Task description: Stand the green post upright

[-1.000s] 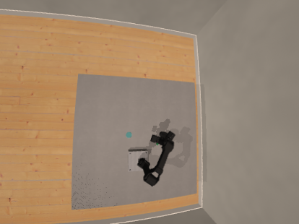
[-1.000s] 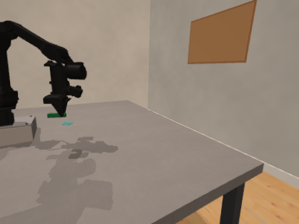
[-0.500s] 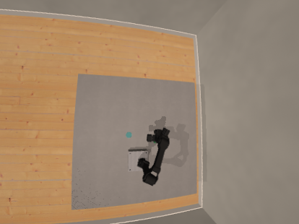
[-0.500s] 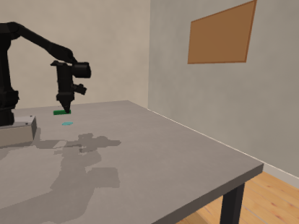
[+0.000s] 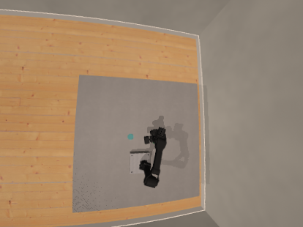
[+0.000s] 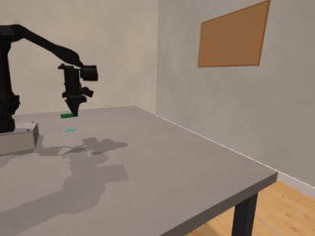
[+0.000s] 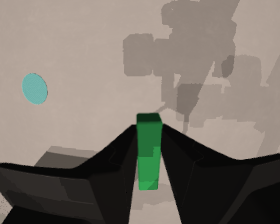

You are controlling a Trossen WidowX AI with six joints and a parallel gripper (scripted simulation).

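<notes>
The green post [image 7: 149,153] is clamped between my gripper's [image 7: 150,160] two black fingers in the wrist view. In the exterior view the post [image 6: 68,115] lies level in the fingertips [image 6: 74,112], a little above the table. The cyan circle [image 6: 71,130] is a small flat mark on the grey table, farther from the camera than the post. It shows at the left of the wrist view [image 7: 35,88] and in the overhead view [image 5: 129,136], left of the gripper [image 5: 154,135]. The post is hidden under the arm in the overhead view.
The arm's light grey base block [image 6: 17,135] stands at the left of the table, near the circle. A wall runs along the table's far and right sides. The table edge [image 6: 243,194] drops off at the near right.
</notes>
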